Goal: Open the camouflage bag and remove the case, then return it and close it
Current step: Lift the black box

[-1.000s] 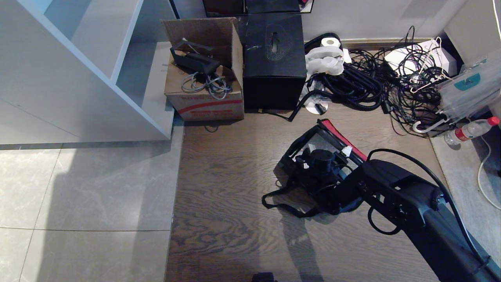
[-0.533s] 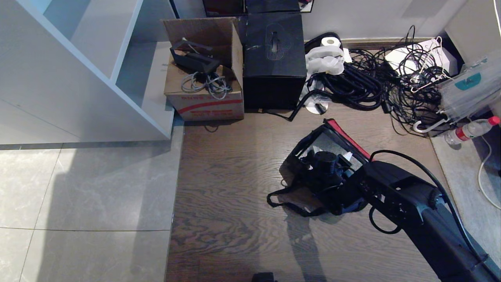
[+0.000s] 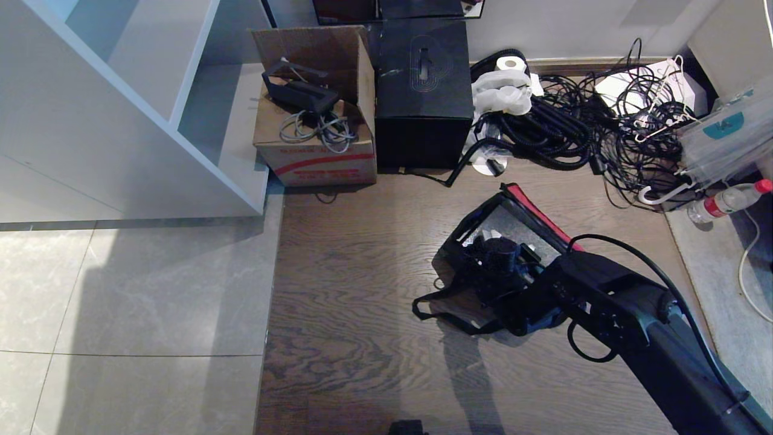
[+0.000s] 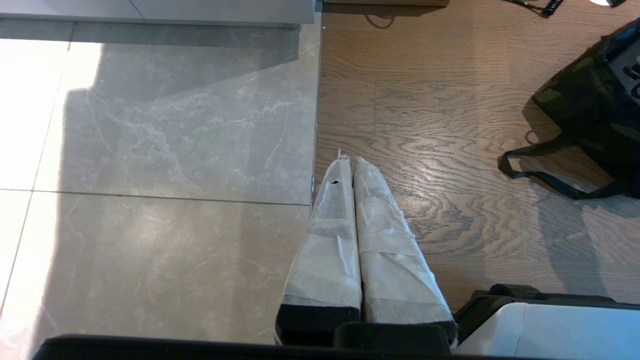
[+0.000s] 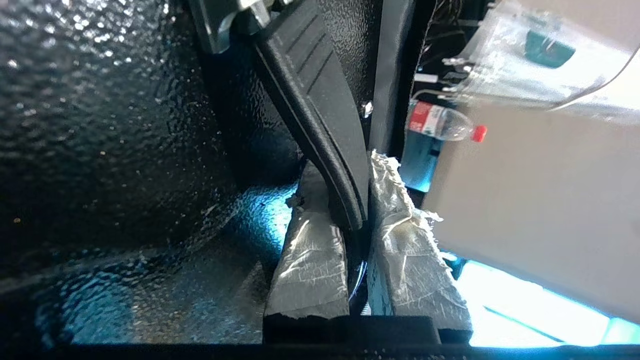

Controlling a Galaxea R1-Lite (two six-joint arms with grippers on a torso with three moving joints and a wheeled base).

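The camouflage bag (image 3: 450, 260) lies open on the wooden floor, its red-edged lid (image 3: 534, 211) raised towards the cables; its dark side and black strap (image 4: 550, 180) also show in the left wrist view. My right gripper (image 3: 495, 269) reaches down into the bag from the lower right. In the right wrist view the right gripper (image 5: 346, 165) is shut on a flat black ribbed handle (image 5: 315, 90) of the case (image 5: 115, 125), whose surface is black and pebbled. My left gripper (image 4: 349, 162) hangs shut and empty over the edge between tile and wood, away from the bag.
A cardboard carton (image 3: 314, 139) and a black box (image 3: 423, 90) stand against the wall behind the bag. A tangle of black cables (image 3: 580, 127) and a water bottle (image 3: 724, 202) lie at the right. A white shelf unit (image 3: 121, 109) stands at the left.
The right gripper's fingers have closed onto the case's handle. The bag and its strap have shifted slightly to the right, and the white tag inside the bag has gone out of sight.
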